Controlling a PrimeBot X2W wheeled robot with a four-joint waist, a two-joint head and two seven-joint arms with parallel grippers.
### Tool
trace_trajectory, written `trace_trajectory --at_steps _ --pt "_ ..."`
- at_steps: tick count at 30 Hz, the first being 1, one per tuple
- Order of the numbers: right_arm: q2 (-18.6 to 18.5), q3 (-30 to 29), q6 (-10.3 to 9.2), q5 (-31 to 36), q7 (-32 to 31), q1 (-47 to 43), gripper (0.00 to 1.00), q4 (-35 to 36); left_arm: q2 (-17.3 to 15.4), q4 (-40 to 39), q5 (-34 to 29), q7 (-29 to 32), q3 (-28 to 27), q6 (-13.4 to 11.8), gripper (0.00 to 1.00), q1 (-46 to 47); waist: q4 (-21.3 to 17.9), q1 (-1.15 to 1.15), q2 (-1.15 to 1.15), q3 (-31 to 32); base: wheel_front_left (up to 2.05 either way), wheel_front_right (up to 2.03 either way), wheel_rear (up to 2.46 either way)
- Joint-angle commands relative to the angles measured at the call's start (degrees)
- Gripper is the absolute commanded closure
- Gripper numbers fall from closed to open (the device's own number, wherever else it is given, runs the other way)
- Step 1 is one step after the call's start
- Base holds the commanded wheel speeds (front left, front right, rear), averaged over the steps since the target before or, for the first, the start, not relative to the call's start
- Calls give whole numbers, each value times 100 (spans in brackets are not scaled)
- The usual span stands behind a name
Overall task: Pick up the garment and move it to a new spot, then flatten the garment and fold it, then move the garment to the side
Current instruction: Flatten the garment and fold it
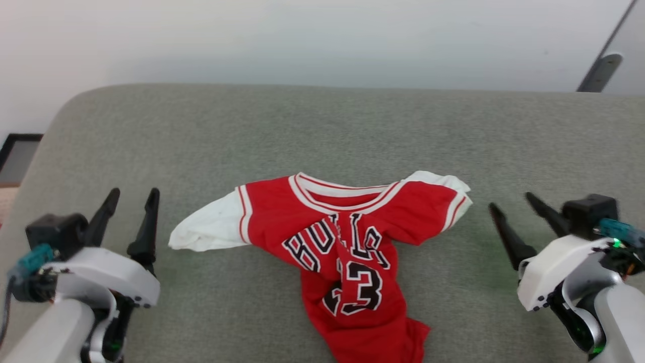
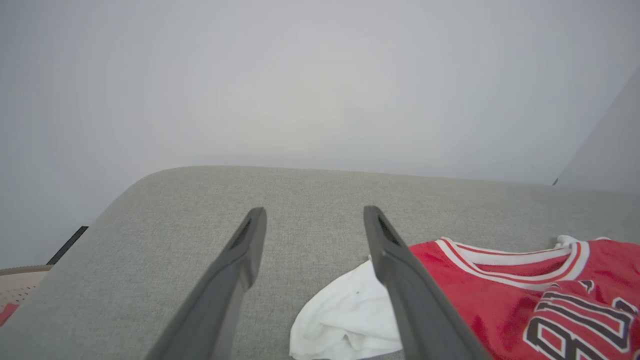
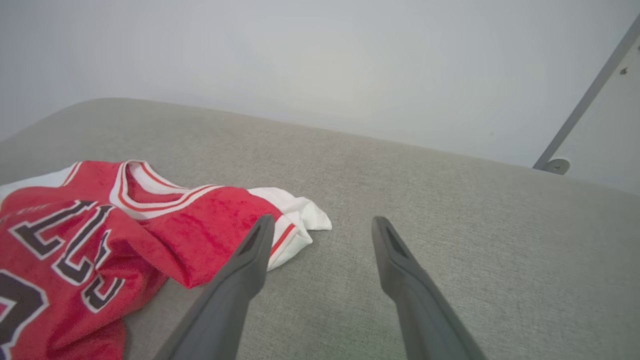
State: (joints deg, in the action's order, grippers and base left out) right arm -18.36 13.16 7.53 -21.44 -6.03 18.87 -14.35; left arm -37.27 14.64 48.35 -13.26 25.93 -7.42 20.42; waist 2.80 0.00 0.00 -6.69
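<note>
So the garment (image 1: pixel 342 252) is lying in the middle of the grey upholstered surface (image 1: pixel 322 126), front side up, with the collar pointing toward the white wall (image 1: pixel 302 40) and the hem end toward the robot. It's pretty rumpled. The red body is bunched narrow, and a ridge of cloth runs down through the black lettering and the number, so part of each is tucked under. The white sleeve on the robot's left (image 1: pixel 206 229) is spread out flat-ish, while the one on its right (image 1: pixel 456 194) is folded back on itself with the striped trim showing.

The left gripper (image 1: pixel 134 194) hovers off to the left of the shirt, fingers spread apart with nothing between them. From its wrist camera, one finger (image 2: pixel 400 280) overlaps the white sleeve, but I can't tell if it touches the cloth. The right gripper (image 1: pixel 510 200) is on the other side, just past the folded sleeve, with its fingers also spread and empty. A grey metal bar (image 1: pixel 602 70) leans at the far right by the wall.
</note>
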Motion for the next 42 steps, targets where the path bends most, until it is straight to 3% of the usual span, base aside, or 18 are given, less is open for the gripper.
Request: trace_trajectory --at_steps 1,6,14,25,26,28,36,42 --pt "-60 134 -9 -110 -24 98 0 -39 54 -40 -28 -61 -41 -49 0 -118 120 0 0 -53 0 0 0" --pt "-302 627 -9 -392 -161 470 0 -383 309 -200 -105 -178 -272 -62 0 -377 324 0 0 -164 0 0 0" --pt "-577 1367 -9 -770 -390 1219 0 -1048 755 -300 -343 -194 -695 198 0 -550 631 0 0 -413 0 0 0" --pt "-630 2056 -9 -1221 -669 1845 0 -2095 1243 -131 -766 -197 -1152 587 0 -501 836 0 0 -605 0 0 0" --pt "-624 2115 -9 -1262 -683 1877 27 -2166 1269 -110 -798 -196 -1187 610 0 -492 839 0 0 -617 0 0 0" --pt "-639 2245 -9 -1336 -702 1950 100 -2270 1314 -62 -852 -197 -1268 666 0 -472 838 0 0 -641 0 0 0" --pt "-763 2540 -9 -1686 -562 2156 100 -2267 1443 69 -1032 -197 -1506 847 0 -465 771 0 0 -645 0 0 0" --pt "-845 2586 -9 -2171 -667 2131 100 -1876 1512 166 -1155 -197 -1683 960 0 -513 671 0 0 -582 0 0 0"
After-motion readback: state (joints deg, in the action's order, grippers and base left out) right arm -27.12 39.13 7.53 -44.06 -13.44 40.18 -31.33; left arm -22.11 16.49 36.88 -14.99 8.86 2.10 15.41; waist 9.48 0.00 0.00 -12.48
